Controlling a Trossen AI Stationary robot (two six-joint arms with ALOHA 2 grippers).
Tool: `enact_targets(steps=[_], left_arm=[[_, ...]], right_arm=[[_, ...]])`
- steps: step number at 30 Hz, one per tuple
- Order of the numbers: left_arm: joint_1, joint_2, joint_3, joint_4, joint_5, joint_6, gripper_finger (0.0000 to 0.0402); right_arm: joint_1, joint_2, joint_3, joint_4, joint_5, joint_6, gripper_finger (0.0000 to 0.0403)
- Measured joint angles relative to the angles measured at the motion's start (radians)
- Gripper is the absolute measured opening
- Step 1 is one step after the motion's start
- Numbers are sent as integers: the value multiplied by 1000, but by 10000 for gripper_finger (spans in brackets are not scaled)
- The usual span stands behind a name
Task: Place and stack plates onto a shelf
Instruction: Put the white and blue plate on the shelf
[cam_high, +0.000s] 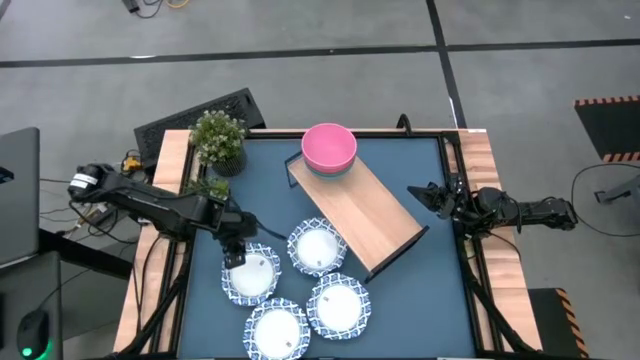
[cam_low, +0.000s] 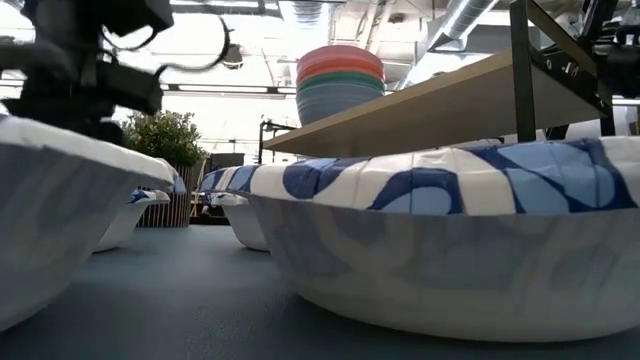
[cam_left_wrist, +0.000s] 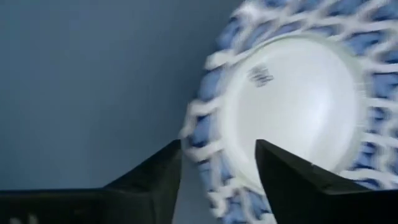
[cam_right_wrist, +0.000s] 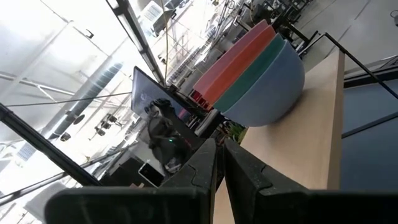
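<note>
— What is lying on your counter (cam_high: 420, 300), biggest thing first?

— The shelf (cam_high: 365, 215) is sitting slantwise across the blue top, a long pale board on a low black frame. A stack of bowls (cam_high: 329, 149), pink on top, is standing on its far end; in my right wrist view the stack (cam_right_wrist: 261, 68) is showing pink over orange over green over blue.

— And the plates?

— All four are lying flat on the counter in front of the shelf, none on the board. One (cam_high: 317, 248) is sitting just beside the shelf's near edge, one (cam_high: 250, 274) to its left, one (cam_high: 338, 307) nearer the front, and the last (cam_high: 277, 333) at the front edge. They are clustered close, rims almost touching.

— Where is your left tool?

— My left tool (cam_high: 235, 259) is hanging over the left-hand plate's rim. In the wrist view my two fingers (cam_left_wrist: 283, 180) are spread apart and straddling the blue-patterned rim of that plate (cam_left_wrist: 292, 99), one outside and one over the white centre, not pinching it.

— Your right tool?

— My right tool (cam_high: 425, 194) is waiting at the counter's right side, near the shelf's end, pointing toward it. Its fingers (cam_right_wrist: 205, 165) are pressed nearly together with nothing between them.

— Anything smaller?

— A potted plant (cam_high: 217, 140) is standing at the far left corner.
</note>
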Motion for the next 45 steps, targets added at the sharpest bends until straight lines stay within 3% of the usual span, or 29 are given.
enact_targets(steps=[4, 9, 13, 19, 26, 34, 41, 45], left_arm=[[18, 0, -60, 66, 31, -25, 218], [18, 0, -97, 105, 50, -38, 213], [18, 0, -100, 103, 76, -39, 162], [18, 0, -100, 101, 53, -44, 21], [32, 0, -84, 78, 71, -179, 2], [57, -5, 138, -68, 46, -320, 0], [93, -5, 426, -225, -104, -354, 0], [115, -5, 525, -177, -217, -490, 0]], right_arm=[[0, 0, 0, 1, 0, 0, 58], [0, 0, 0, 1, 0, 1, 58], [0, 0, 0, 1, 0, 1, 58], [0, 0, 0, 1, 0, 1, 58], [0, 0, 0, 1, 0, 2, 58], [0, 0, 0, 1, 0, 2, 58], [0, 0, 0, 0, 3, 0, 58], [0, 0, 0, 0, 3, 0, 58]])
